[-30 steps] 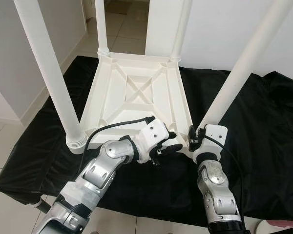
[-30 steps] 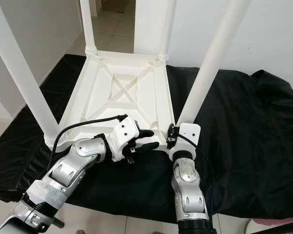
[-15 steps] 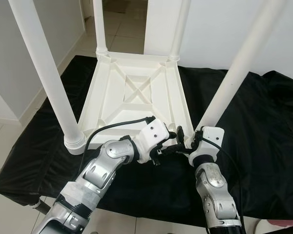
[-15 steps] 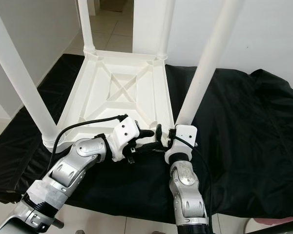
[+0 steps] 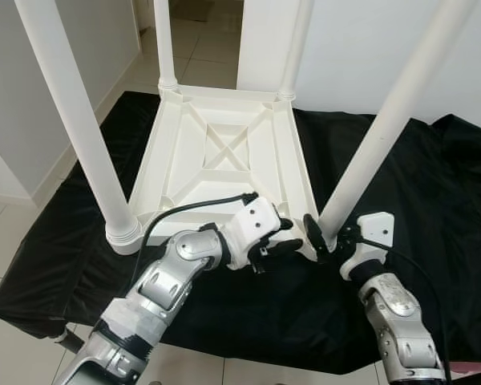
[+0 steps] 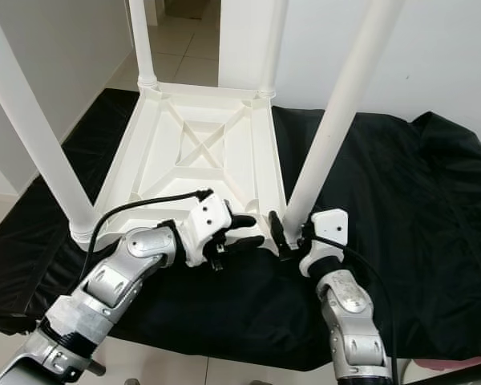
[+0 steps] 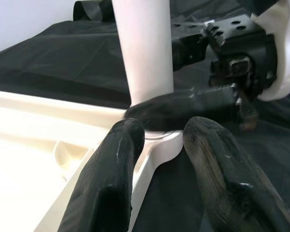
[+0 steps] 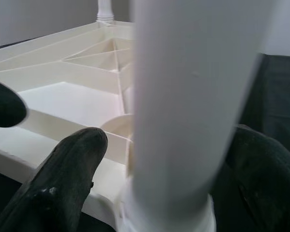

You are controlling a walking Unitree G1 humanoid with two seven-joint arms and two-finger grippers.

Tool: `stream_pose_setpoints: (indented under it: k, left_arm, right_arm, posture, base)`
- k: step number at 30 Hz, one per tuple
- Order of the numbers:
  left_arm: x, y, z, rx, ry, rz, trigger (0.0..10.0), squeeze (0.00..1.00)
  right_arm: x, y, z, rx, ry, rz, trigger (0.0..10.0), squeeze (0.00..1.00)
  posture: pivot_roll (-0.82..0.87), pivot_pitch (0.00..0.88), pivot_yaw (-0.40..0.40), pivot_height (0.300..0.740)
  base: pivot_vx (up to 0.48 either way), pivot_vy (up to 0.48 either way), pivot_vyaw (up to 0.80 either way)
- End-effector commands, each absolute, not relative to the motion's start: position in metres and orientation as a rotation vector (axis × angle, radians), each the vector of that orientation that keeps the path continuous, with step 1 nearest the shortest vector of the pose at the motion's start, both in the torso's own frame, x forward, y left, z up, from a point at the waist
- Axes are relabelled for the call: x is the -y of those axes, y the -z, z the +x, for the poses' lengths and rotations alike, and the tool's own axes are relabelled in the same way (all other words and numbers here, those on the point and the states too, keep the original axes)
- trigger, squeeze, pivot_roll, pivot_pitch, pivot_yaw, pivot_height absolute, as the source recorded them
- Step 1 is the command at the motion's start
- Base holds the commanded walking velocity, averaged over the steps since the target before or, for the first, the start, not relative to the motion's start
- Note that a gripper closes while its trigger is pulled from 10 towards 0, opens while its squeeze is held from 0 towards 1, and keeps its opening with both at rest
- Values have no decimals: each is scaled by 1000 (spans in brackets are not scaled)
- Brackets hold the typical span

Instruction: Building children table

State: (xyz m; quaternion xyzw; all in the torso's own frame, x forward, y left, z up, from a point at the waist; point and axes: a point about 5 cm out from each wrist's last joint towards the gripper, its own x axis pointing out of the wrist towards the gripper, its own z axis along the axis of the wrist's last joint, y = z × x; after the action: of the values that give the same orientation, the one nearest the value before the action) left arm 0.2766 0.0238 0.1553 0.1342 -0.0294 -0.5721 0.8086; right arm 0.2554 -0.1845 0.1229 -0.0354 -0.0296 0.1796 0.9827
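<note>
Your left arm bends in from the left, its left gripper (image 5: pixel 293 239) pointing toward your right gripper (image 5: pixel 327 233), fingers (image 7: pixel 113 169) parted. Your right arm reaches up from below, wrist angled inward, its fingers (image 8: pixel 70 164) spread wide. The two grippers sit just beside each other.

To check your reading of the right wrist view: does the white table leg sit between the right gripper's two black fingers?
Yes: the near-right table leg stands between the right gripper's two black fingers, one on each side of it.
</note>
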Motion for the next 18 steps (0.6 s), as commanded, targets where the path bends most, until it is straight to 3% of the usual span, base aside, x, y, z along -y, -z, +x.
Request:
stream_pose_setpoints:
  k: [1,8,18]
  left_arm:
    - [-22,-153,276,52,1243,306,10000,0]
    - [-22,-154,278,54,1242,312,10000,0]
    - [-21,-157,279,66,1232,315,10000,0]
  right_arm:
    - [191,-118,253,36,-397,-67,10000,0]
    - [206,-116,264,-26,-561,-133,10000,0]
    - [205,-118,287,-27,-634,-208,10000,0]
  posture:
    - [-109,0,-32,740]
    - [-103,0,-32,740]
    - [-86,0,-50,740]
  base:
    - [0,0,0]
    - [0,0,0]
    - [0,0,0]
